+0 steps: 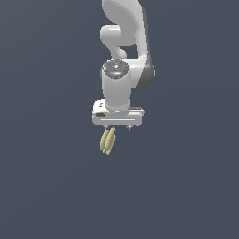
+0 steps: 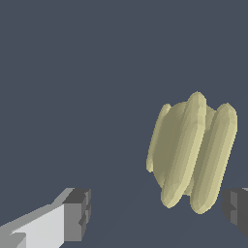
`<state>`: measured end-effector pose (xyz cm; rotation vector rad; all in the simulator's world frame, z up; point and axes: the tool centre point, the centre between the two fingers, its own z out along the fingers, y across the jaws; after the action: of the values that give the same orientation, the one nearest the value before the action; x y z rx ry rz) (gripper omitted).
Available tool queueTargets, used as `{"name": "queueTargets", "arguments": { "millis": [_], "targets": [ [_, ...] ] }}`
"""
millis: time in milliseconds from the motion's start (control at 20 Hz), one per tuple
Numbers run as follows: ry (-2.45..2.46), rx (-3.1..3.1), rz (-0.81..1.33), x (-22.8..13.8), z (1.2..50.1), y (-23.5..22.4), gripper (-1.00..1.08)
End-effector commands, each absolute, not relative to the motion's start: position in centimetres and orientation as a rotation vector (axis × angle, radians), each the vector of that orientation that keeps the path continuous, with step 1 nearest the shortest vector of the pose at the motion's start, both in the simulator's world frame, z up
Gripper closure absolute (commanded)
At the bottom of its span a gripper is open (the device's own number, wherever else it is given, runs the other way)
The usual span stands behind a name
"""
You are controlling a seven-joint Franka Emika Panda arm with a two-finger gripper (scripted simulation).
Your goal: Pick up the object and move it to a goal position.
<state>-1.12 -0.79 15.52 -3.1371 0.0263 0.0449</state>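
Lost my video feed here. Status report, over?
Gripper open, holding nothing. Banana bunch lying free, nearer one finger than the other, not yet between them. Nothing else in view.

The single white arm [image 1: 122,51] is reaching down from above, its wrist section [image 1: 116,88] standing vertical and carrying the white gripper bar [image 1: 117,116] level across its lower end. The gripper [image 1: 118,127] is pointing straight down with its jaws standing wide apart, only short dark stubs showing beneath the bar in the exterior view. In the wrist view the two dark fingertips [image 2: 77,214] are sitting far apart with nothing clamped between them.
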Motion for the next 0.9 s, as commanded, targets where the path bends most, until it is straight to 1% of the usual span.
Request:
{"name": "queueTargets", "arguments": {
  "millis": [0,450,850],
  "targets": [
    [0.026,-3.137,0.045,-1.1,15.5,-0.8,-0.92],
    [-0.037,-3.111,0.044,-1.1,16.5,1.1,-0.92],
    [0.055,-3.116,0.037,-0.7,16.1,-0.3,-0.92]
  ]
}}
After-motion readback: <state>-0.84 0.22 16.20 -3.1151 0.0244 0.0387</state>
